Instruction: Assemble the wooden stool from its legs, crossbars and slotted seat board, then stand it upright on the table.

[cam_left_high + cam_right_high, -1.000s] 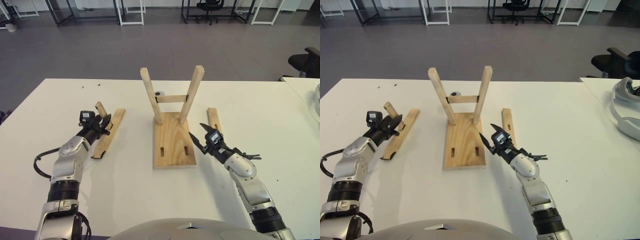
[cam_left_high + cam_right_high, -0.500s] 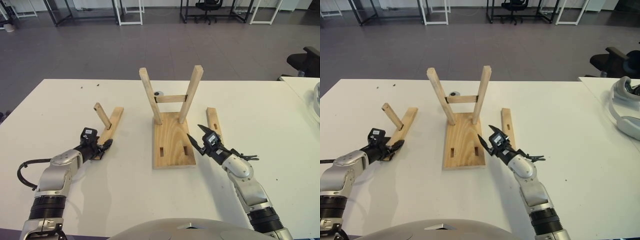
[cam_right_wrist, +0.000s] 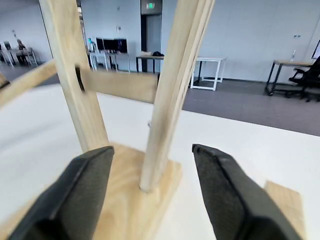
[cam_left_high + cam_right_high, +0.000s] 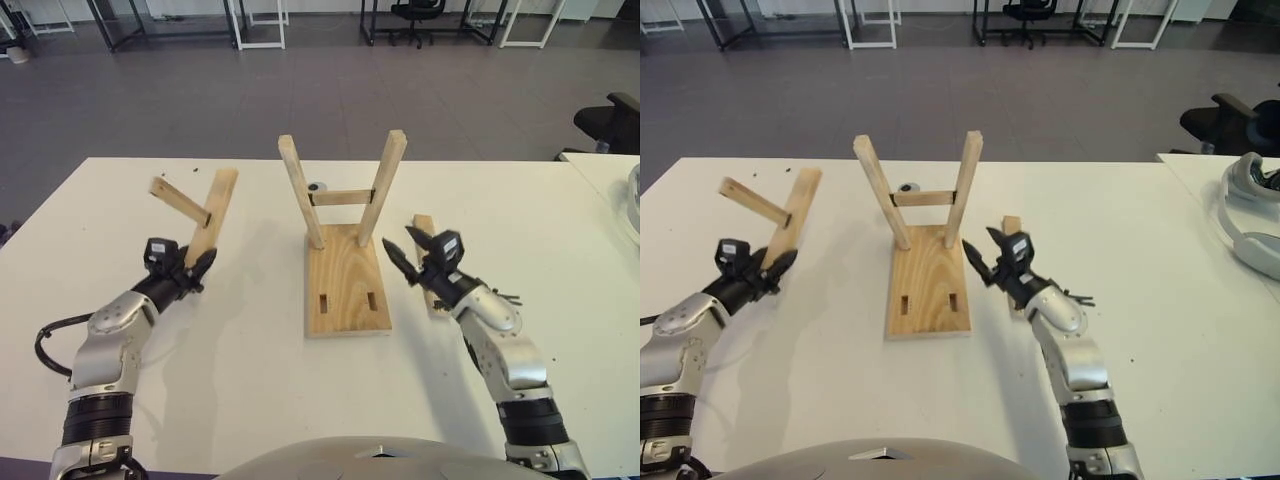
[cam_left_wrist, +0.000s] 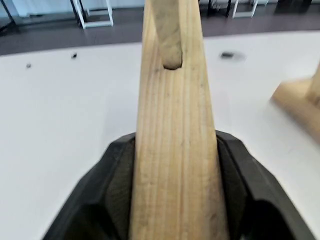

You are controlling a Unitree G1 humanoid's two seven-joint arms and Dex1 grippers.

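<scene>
The slotted seat board lies flat mid-table with two legs standing in its far slots, joined by a crossbar. Its two near slots are empty. My left gripper is shut on the lower end of a third leg, held tilted up off the table, with a crossbar sticking out of it; the leg sits between the black fingers. My right gripper is open just right of the board, fingers facing the standing right leg. A fourth leg lies flat behind it.
A small light grey round object lies on the table behind the stool. A white headset rests on the neighbouring table at the right edge. An office chair stands beyond the table's right corner.
My left gripper drew back to the leg's near end, shut on it and raised it off the table to a steep tilt. My right gripper rose and moved farther back beside the board.
</scene>
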